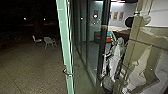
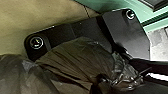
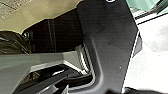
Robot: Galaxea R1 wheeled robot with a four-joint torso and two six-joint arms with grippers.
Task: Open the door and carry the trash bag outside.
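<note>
Judged well along: saw the green-edged door edge-on mid-frame in head view, apparently open. Held the trash bag by its bunched neck in the left pincer, closed narrow, lower centre of left wrist view. Couldn't tell right pincer's state. Had yet to finish carry-out and release. Noted dark speckled paving lower left, pale chairs upper left, lit room behind glass, upper right.
</note>
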